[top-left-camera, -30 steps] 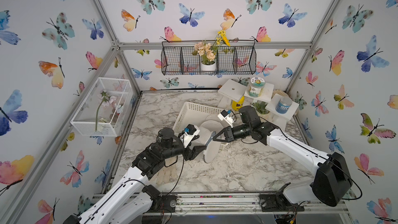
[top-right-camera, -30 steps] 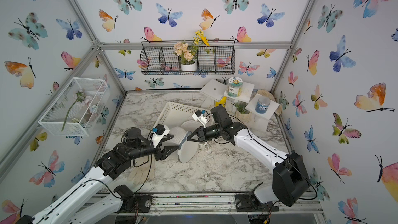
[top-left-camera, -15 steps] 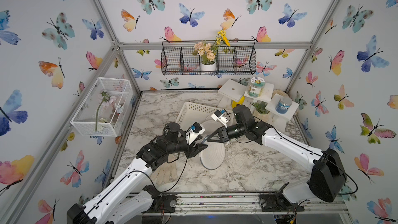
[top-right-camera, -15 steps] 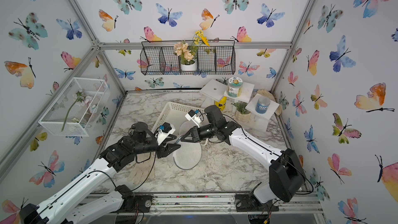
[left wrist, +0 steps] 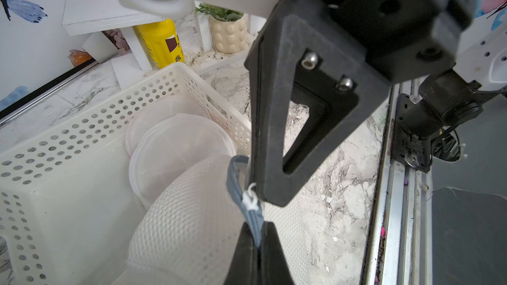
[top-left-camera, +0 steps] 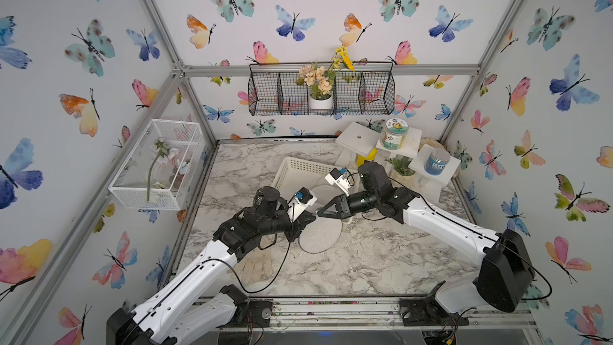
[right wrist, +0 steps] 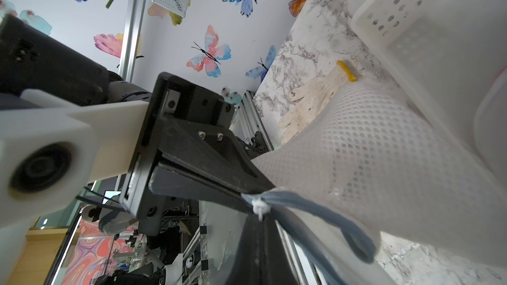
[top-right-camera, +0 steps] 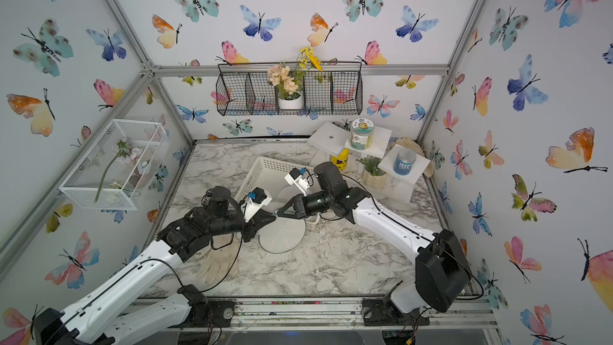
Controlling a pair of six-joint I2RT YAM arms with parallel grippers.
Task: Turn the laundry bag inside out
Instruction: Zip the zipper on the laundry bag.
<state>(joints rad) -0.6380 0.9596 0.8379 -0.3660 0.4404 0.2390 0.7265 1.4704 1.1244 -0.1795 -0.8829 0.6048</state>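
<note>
The laundry bag (top-left-camera: 321,236) is a round white mesh bag with a grey zipper band, and it hangs just over the marble table in both top views (top-right-camera: 282,236). My left gripper (top-left-camera: 311,220) and right gripper (top-left-camera: 320,214) meet tip to tip at its upper edge. In the left wrist view my left gripper (left wrist: 258,242) is shut on the grey band (left wrist: 253,219), just below the white zipper pull (left wrist: 251,201). In the right wrist view my right gripper (right wrist: 259,224) is shut on the same band (right wrist: 315,209) at the pull. The bag's mesh body (right wrist: 384,160) bulges beside it.
A white perforated basket (top-left-camera: 298,169) with more mesh bags (left wrist: 175,143) stands just behind the grippers. A pale glove (top-left-camera: 255,265) lies on the table under my left arm. White stands with jars (top-left-camera: 394,134), a yellow bottle (left wrist: 162,42) and a plant pot (left wrist: 229,32) fill the back right corner.
My left gripper has come up to the right gripper's tip and shut on the bag's grey band. The bag has turned from edge-on to showing its round face.
</note>
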